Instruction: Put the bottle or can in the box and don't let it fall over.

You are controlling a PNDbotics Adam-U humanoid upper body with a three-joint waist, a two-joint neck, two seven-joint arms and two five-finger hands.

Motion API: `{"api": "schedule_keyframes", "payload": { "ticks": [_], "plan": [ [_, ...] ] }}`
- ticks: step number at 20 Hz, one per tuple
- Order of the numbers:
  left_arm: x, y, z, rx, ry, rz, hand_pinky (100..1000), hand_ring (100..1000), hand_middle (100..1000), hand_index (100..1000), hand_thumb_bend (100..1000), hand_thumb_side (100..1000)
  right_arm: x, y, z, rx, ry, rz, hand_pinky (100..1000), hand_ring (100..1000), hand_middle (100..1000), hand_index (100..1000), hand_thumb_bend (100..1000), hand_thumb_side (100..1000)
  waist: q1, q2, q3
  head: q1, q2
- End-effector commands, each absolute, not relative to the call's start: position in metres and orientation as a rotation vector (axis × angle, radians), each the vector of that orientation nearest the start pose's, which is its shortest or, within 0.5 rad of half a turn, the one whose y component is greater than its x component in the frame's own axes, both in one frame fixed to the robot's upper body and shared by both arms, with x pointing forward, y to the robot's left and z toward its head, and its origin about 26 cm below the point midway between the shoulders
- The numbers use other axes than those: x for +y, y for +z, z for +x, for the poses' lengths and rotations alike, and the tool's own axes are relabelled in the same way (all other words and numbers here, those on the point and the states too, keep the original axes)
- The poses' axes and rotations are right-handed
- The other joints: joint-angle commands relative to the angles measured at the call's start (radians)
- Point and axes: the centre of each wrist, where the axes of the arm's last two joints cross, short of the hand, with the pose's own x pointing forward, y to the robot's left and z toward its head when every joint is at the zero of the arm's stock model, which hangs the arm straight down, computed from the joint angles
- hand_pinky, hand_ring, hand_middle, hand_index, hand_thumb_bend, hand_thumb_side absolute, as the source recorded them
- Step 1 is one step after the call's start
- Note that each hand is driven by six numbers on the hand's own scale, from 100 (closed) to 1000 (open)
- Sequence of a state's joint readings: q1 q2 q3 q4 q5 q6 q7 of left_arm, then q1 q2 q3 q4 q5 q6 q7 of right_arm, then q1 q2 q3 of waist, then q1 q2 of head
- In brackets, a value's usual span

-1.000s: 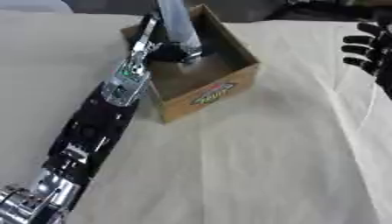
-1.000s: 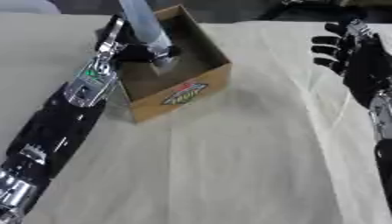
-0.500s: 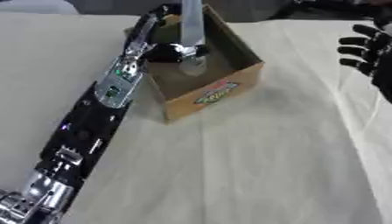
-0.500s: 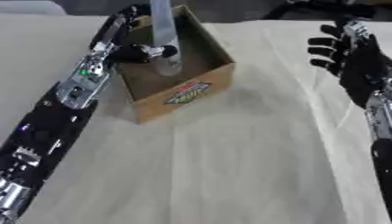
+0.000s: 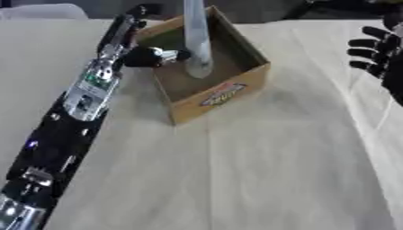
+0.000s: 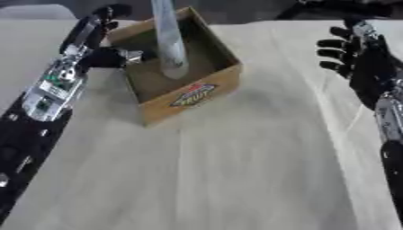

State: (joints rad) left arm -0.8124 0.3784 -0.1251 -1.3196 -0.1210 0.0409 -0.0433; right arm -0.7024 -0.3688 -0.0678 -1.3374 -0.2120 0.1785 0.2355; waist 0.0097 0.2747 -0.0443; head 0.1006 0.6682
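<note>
We looked down on a table point(image 5: 260, 179) covered in pale cloth. An open cardboard box point(image 5: 228, 85) sat toward the far side of it. A tall, slim, pale bottle point(image 5: 195, 40) stood inside the box, its base on the box floor near the middle, its top running out of view at the upper edge. It looked close to upright, leaning slightly.

Our left hand point(image 5: 150, 56) reached in over the box's left wall, level with the lower part of the bottle. We could not tell whether its fingers were closed on the bottle or merely beside it. Our right hand point(image 6: 358, 56) hung idle at the far right, fingers spread apart and holding nothing, well apart from the box.

The risk, as we judged it, lay in the bottle's shape: tall and narrow, it could tip with a small sideways nudge. Drawing the left hand out across it, or catching a finger on it or on the box wall, could knock it over against the box side.

The front of the box carried a slanted logo point(image 6: 192, 95) in red, yellow and blue. We could read its lettering: "FRUIT".
</note>
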Motion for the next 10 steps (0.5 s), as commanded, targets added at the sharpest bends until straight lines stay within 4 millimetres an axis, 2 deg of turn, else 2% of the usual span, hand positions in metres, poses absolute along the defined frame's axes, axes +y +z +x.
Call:
{"api": "schedule_keyframes", "payload": {
  "ticks": [1, 7, 9, 10],
  "plan": [
    [0.246, 0.244, 0.419, -2.075, -0.649, 0.343, 1000, 1000, 797, 847, 858, 236, -0.301, 0.218, 0.421, -1.874, 0.366, 0.058, 890, 880, 793, 949, 208, 905, 0.002, -0.031, 0.007, -0.01, 0.008],
    [0.267, 0.235, 0.388, -2.094, -0.63, 0.344, 1000, 1000, 799, 843, 858, 221, -0.302, 0.219, 0.418, -1.889, 0.386, 0.04, 890, 887, 799, 957, 197, 847, 0.006, -0.046, 0.03, -0.015, 0.025],
    [0.275, 0.232, 0.377, -2.108, -0.598, 0.352, 1000, 1000, 799, 841, 853, 221, -0.303, 0.22, 0.418, -1.894, 0.393, 0.034, 890, 892, 802, 960, 221, 832, 0.006, -0.05, 0.036, -0.013, 0.032],
    [0.279, 0.23, 0.371, -2.118, -0.574, 0.354, 1000, 1000, 797, 839, 850, 220, -0.304, 0.22, 0.418, -1.897, 0.392, 0.032, 892, 905, 809, 964, 281, 849, 0.005, -0.052, 0.04, -0.013, 0.035]
  ]
}}
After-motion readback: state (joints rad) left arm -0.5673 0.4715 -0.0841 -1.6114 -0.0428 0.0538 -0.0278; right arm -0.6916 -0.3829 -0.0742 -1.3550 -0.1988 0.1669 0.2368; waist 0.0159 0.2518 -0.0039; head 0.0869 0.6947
